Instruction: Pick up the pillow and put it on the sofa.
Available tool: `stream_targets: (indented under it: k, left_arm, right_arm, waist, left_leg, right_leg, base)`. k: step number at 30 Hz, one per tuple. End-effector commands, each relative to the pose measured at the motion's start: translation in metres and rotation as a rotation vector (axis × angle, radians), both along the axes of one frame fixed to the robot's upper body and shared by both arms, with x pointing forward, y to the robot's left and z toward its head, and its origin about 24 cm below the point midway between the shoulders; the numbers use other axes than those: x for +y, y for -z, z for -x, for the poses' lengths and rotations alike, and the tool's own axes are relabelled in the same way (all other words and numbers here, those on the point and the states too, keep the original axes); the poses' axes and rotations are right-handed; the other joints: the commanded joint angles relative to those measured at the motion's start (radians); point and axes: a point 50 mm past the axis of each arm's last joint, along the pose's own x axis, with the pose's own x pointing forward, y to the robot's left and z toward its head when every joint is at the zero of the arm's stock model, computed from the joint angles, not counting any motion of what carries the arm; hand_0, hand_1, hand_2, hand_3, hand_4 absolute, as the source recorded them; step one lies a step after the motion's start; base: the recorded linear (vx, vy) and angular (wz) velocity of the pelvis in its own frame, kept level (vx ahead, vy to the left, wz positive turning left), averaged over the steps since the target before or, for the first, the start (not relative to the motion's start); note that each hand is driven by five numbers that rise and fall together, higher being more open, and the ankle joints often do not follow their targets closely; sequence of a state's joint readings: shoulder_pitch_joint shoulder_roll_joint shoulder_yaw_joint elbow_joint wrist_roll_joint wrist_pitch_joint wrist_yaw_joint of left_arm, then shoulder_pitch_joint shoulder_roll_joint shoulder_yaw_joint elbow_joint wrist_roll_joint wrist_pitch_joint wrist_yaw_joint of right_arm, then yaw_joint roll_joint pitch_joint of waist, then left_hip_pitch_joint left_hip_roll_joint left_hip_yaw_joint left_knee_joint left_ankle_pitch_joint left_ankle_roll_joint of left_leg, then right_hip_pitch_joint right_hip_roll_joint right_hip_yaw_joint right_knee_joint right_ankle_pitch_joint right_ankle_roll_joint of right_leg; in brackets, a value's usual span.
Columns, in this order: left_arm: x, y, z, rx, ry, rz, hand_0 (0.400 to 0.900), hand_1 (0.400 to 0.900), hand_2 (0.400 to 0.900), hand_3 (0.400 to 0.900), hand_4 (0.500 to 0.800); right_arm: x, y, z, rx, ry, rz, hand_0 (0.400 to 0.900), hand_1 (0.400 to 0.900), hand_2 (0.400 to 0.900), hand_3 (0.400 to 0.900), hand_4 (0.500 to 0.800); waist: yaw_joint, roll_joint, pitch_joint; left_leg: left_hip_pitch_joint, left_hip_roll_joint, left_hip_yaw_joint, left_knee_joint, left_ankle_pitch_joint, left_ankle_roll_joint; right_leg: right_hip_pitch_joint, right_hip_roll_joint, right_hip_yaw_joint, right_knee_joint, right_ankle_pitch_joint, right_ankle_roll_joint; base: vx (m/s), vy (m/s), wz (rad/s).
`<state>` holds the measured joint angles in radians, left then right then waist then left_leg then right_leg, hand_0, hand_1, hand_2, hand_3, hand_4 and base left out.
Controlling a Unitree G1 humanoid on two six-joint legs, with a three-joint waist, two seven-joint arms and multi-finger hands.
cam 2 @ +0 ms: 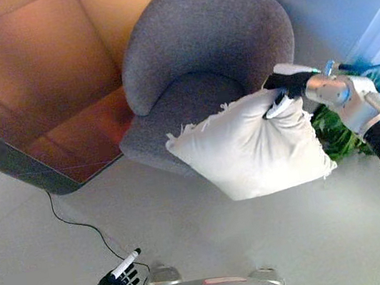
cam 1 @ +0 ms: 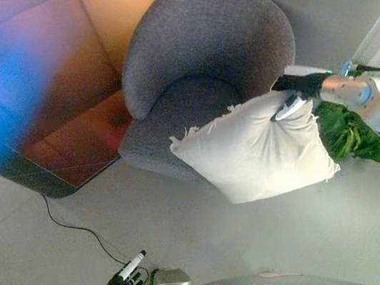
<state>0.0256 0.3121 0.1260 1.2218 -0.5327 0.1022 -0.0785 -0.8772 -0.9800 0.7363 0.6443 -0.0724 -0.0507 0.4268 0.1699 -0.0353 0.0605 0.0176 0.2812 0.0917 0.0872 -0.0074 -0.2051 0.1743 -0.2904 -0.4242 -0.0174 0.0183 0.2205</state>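
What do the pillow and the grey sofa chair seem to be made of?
Pillow: looks like soft cream woven cloth, probably cotton or linen; it dents where the right hand pinches it, and its corners are frayed into fringe.
Sofa chair: appears upholstered in matte grey fabric, perhaps felt or wool; no shine, slightly fuzzy surface.

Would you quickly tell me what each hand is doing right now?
Left hand: low by the floor, fingers relaxed, open, holding nothing.
Right hand: shut on the white pillow's upper edge, holding it in front of the grey sofa.
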Motion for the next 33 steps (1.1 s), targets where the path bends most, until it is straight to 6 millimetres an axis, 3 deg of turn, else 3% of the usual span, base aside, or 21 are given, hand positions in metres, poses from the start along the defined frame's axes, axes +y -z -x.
stream_targets:
  k: [1,6,13,16,19,24,31,32,33]
  left_arm:
    - [0.028,-0.009,0.005,0.072,0.08,-0.1,0.9,0.9,0.9,0.9,0.8]
    - [0.033,-0.008,0.023,0.118,0.074,-0.105,0.9,0.9,0.9,0.9,0.8]
    - [0.04,-0.009,0.043,0.171,0.095,-0.125,0.9,0.9,0.9,0.9,0.8]
    - [0.043,-0.011,0.045,0.163,0.119,-0.133,0.9,0.9,0.9,0.9,0.8]
    - [0.045,-0.013,0.031,0.104,0.151,-0.135,0.9,0.9,0.9,0.9,0.8]
    - [0.044,-0.017,0.014,-0.005,0.158,-0.106,0.9,0.9,0.9,0.9,0.8]
    - [0.038,-0.015,0.019,-0.059,0.141,-0.069,0.9,0.9,0.9,0.9,0.8]
    - [0.038,-0.015,0.02,-0.062,0.138,-0.06,0.9,0.9,0.9,0.9,0.8]
    - [0.038,-0.014,0.02,-0.065,0.134,-0.052,0.9,0.9,0.9,0.9,0.8]
  right_arm:
    - [0.03,-0.129,-0.022,-0.386,-0.101,-0.185,0.4,0.4,0.4,0.4,0.5]
    - [0.026,-0.14,-0.03,-0.362,-0.039,-0.23,0.4,0.4,0.4,0.4,0.5]
    - [0.007,-0.132,-0.036,-0.277,0.11,-0.262,0.4,0.4,0.4,0.4,0.5]
    - [-0.006,-0.127,-0.038,-0.25,0.22,-0.27,0.4,0.4,0.4,0.4,0.5]
    - [-0.015,-0.135,-0.037,-0.292,0.306,-0.26,0.4,0.4,0.4,0.4,0.5]
    - [-0.028,-0.162,-0.031,-0.425,0.423,-0.28,0.4,0.4,0.4,0.4,0.5]
    - [-0.072,-0.176,-0.01,-0.561,0.662,-0.251,0.4,0.4,0.4,0.4,0.5]
    - [-0.078,-0.18,-0.006,-0.589,0.69,-0.23,0.629,0.629,0.629,0.629,0.638]
    - [-0.083,-0.182,-0.002,-0.596,0.722,-0.193,0.9,0.9,0.9,0.9,0.8]
  waist:
    - [0.074,-0.046,-0.082]
    - [0.125,-0.044,-0.076]
    - [0.201,-0.03,-0.06]
    - [0.242,-0.017,-0.032]
    - [0.278,0.016,0.026]
    - [0.29,0.08,0.151]
    - [0.275,0.143,0.201]
    - [0.27,0.152,0.201]
    - [0.264,0.159,0.201]
  left_leg:
    - [0.04,0.027,0.007,-0.156,0.159,-0.034]
    - [0.032,0.025,-0.032,-0.158,0.162,-0.035]
    - [-0.004,0.023,-0.109,-0.153,0.188,-0.039]
    - [-0.037,0.026,-0.163,-0.147,0.187,-0.048]
    - [-0.114,0.026,-0.221,-0.132,0.183,-0.044]
    - [-0.243,0.009,-0.267,-0.158,0.185,-0.015]
    - [-0.325,-0.022,-0.251,-0.167,0.206,0.006]
    - [-0.326,-0.025,-0.244,-0.168,0.207,0.006]
    - [-0.326,-0.026,-0.237,-0.168,0.209,0.006]
  right_leg:
    - [-0.041,-0.056,-0.005,0.084,0.034,0.016]
    - [-0.017,-0.056,-0.035,0.1,0.011,0.013]
    - [-0.007,-0.045,-0.079,0.136,-0.042,-0.003]
    - [-0.046,-0.048,-0.085,0.193,-0.094,-0.01]
    - [-0.17,-0.073,-0.094,0.293,-0.128,-0.033]
    - [-0.417,-0.138,-0.051,0.451,-0.15,-0.04]
    - [-0.557,-0.182,0.004,0.526,-0.154,-0.033]
    - [-0.564,-0.187,0.007,0.528,-0.152,-0.031]
    - [-0.57,-0.192,0.011,0.529,-0.15,-0.029]
  base:
    - [0.1,0.004,0.19]
    - [0.12,-0.002,0.24]
    - [0.13,-0.015,0.22]
    - [0.08,-0.056,0.23]
    - [-0.15,-0.076,0.27]
    - [-0.3,-0.037,0.16]
    - [-0.13,0.039,0.05]
    - [-0.1,0.105,0.01]
    - [-0.07,0.11,-0.03]
